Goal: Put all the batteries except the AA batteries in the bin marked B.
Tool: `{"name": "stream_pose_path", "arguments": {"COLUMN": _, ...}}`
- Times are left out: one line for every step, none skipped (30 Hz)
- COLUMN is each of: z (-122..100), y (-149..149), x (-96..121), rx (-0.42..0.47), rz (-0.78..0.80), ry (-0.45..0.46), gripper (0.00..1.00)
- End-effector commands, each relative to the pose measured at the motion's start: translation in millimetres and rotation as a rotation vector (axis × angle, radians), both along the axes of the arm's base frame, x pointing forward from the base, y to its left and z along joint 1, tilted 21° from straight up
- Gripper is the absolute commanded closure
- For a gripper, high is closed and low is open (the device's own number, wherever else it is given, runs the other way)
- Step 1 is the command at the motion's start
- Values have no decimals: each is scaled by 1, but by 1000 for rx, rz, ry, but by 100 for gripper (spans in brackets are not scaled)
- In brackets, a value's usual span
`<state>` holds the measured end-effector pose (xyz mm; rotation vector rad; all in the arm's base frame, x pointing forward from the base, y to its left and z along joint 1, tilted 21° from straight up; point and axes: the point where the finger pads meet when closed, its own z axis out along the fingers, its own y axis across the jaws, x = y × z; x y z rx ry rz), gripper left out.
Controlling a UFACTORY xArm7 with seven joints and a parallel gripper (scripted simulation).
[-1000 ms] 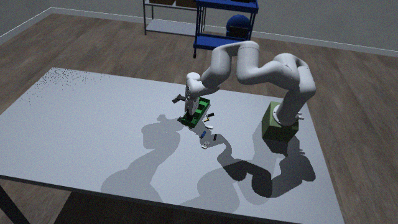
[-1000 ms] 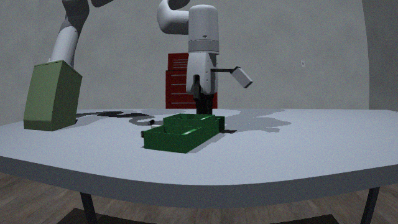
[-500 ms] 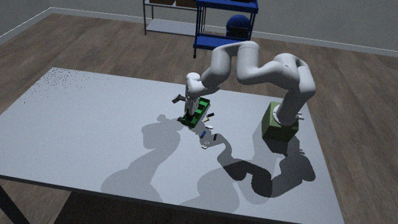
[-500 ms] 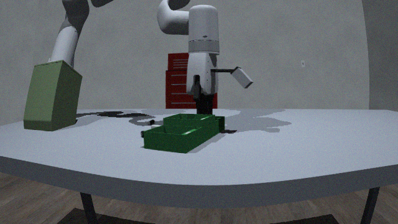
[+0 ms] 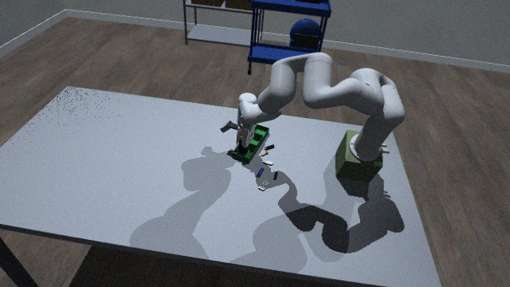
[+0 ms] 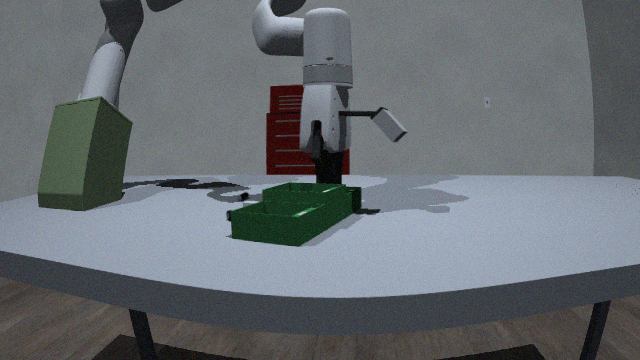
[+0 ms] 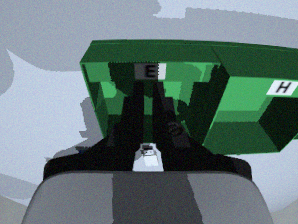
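The arm (image 5: 319,85) points straight down, its claw (image 6: 328,172) nearly closed.

- The tabletop (image 5: 100,167) looks matt, pale grey, finely speckled.
- The green bin (image 6: 290,220) looks like smooth plastic with a slight sheen.
- The arm's white shell (image 5: 319,88) looks smooth, softly glossy.
- The fingers look matt black.
- The floor (image 5: 458,159) looks like wood planks.
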<state>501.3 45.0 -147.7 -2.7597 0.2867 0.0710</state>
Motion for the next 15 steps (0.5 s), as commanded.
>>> {"name": "stream_pose_path", "arguments": {"z": 2, "y": -1, "x": 2, "rx": -1, "rz": -2, "ry": -4, "gripper": 93}}
{"name": "stream_pose_path", "arguments": {"z": 2, "y": -1, "x": 2, "rx": -1, "rz": -2, "ry": -4, "gripper": 93}}
{"name": "stream_pose_path", "arguments": {"z": 2, "y": -1, "x": 2, "rx": -1, "rz": -2, "ry": -4, "gripper": 93}}
{"name": "stream_pose_path", "arguments": {"z": 2, "y": -1, "x": 2, "rx": -1, "rz": -2, "ry": -4, "gripper": 93}}
{"name": "stream_pose_path", "arguments": {"z": 2, "y": -1, "x": 2, "rx": -1, "rz": -2, "ry": -4, "gripper": 93}}
{"name": "stream_pose_path", "arguments": {"z": 2, "y": -1, "x": 2, "rx": -1, "rz": -2, "ry": -4, "gripper": 93}}
{"name": "stream_pose_path", "arguments": {"z": 2, "y": -1, "x": 2, "rx": -1, "rz": -2, "ry": -4, "gripper": 93}}
{"name": "stream_pose_path", "arguments": {"z": 2, "y": -1, "x": 2, "rx": -1, "rz": -2, "ry": -4, "gripper": 93}}
{"name": "stream_pose_path", "arguments": {"z": 2, "y": -1, "x": 2, "rx": -1, "rz": -2, "ry": -4, "gripper": 93}}
{"name": "stream_pose_path", "arguments": {"z": 2, "y": -1, "x": 2, "rx": -1, "rz": -2, "ry": -4, "gripper": 93}}
{"name": "stream_pose_path", "arguments": {"z": 2, "y": -1, "x": 2, "rx": -1, "rz": -2, "ry": -4, "gripper": 93}}
{"name": "stream_pose_path", "arguments": {"z": 2, "y": -1, "x": 2, "rx": -1, "rz": -2, "ry": -4, "gripper": 93}}
{"name": "stream_pose_path", "arguments": {"z": 2, "y": -1, "x": 2, "rx": -1, "rz": -2, "ry": -4, "gripper": 93}}
{"name": "stream_pose_path", "arguments": {"z": 2, "y": -1, "x": 2, "rx": -1, "rz": -2, "ry": -4, "gripper": 93}}
{"name": "stream_pose_path", "arguments": {"z": 3, "y": -2, "x": 2, "rx": -1, "rz": -2, "ry": -4, "gripper": 93}}
